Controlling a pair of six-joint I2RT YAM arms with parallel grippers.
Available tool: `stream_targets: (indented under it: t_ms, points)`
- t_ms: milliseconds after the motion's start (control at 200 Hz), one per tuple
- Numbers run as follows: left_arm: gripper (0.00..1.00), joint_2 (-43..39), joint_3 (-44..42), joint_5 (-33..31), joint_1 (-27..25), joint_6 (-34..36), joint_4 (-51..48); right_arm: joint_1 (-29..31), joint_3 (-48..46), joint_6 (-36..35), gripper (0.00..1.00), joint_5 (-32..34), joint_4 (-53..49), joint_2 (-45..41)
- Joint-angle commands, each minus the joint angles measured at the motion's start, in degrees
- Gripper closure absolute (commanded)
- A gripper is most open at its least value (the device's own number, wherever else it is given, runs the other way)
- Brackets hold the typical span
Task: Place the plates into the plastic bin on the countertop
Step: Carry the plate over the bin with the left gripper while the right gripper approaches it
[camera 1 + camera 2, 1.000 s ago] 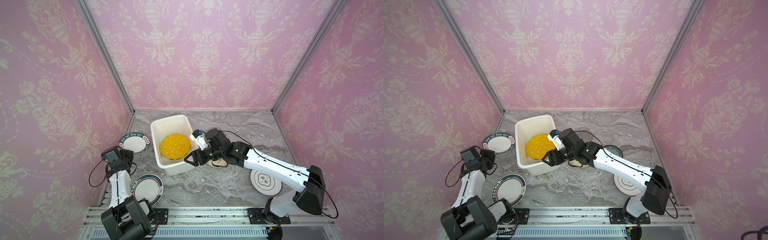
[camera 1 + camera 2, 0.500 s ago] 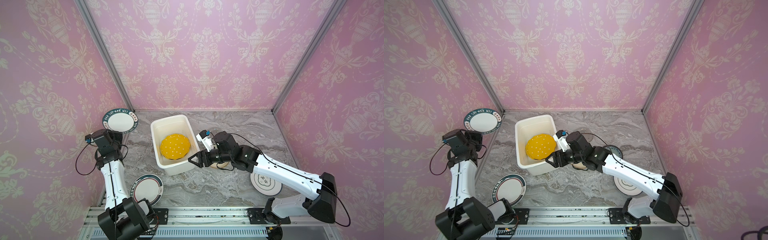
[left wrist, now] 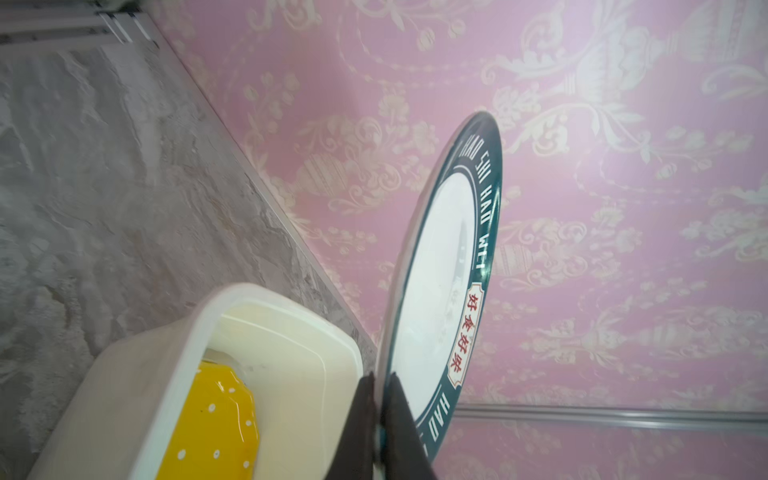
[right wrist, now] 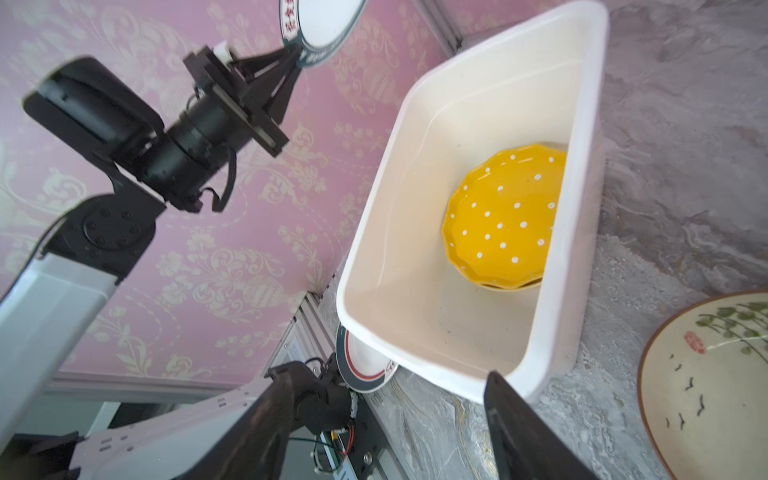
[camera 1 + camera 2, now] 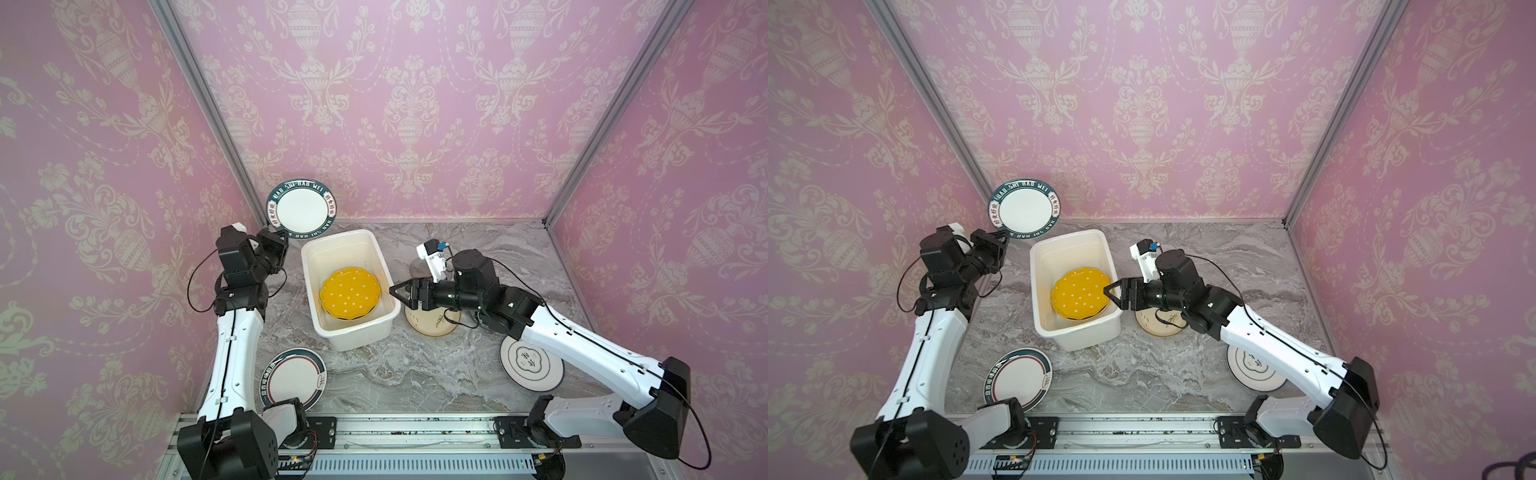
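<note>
Pink walls ring the grey stone countertop (image 5: 415, 374), where a yellow dotted plate (image 5: 350, 293) lies in the deep white plastic bin (image 5: 357, 336), the left gripper (image 5: 286, 237) pinches a green-rimmed white plate (image 5: 301, 216) up high beside it, the right gripper (image 5: 400, 293) gapes wide and empty, and more plates (image 5: 432, 326) wait outside.

The plastic bin (image 5: 360, 338) looks like smooth white plastic with a soft sheen; its creamy inner walls carry a few dark specks at the near end. The dotted yellow plate (image 5: 350, 293) inside it is glazed and glossy, with bright highlights. The teal-rimmed plate (image 5: 301, 214) at the far left has a shiny glazed face and printed lettering. The cream sprig plate (image 4: 706, 374), right of the bin, looks satin rather than glossy. The countertop (image 5: 415, 374) is a veined grey marble-look surface with a dull sheen. The rail (image 5: 395, 432) along the near edge is bare ribbed aluminium. The wallpaper (image 5: 415, 104) is matt pink. The left arm (image 5: 232, 357) and right arm (image 5: 582, 345) have smooth white shells and matt black joints.
</note>
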Motion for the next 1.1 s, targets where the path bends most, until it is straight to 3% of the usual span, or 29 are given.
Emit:
stream_targets:
  t_ms: [0,310,525,736,1096]
  points:
    - [1.0,-1.5,1.4,7.9,-3.1,-0.2,-1.3,-4.0,0.3,3.5,0.26,-0.5,4.0,-5.1]
    - [1.0,-5.7,0.4,22.0,-6.7,-0.1,-7.3,-16.8,5.5,-2.2,0.25,-6.6,-11.1,-9.1]
    - [1.0,-8.8,-0.1,25.6,-12.7,4.0,-15.0,-25.0,11.2,-1.9,0.25,-15.9,-17.2,-7.0]
    - [1.0,-10.9,0.0,27.9,-16.1,8.1,-22.1,-25.1,15.1,-4.3,0.29,-22.8,-21.7,-3.8]
    - [1.0,-10.2,0.6,27.3,-23.5,9.2,-22.9,-19.4,8.9,3.0,0.45,-22.6,-12.5,-1.1]
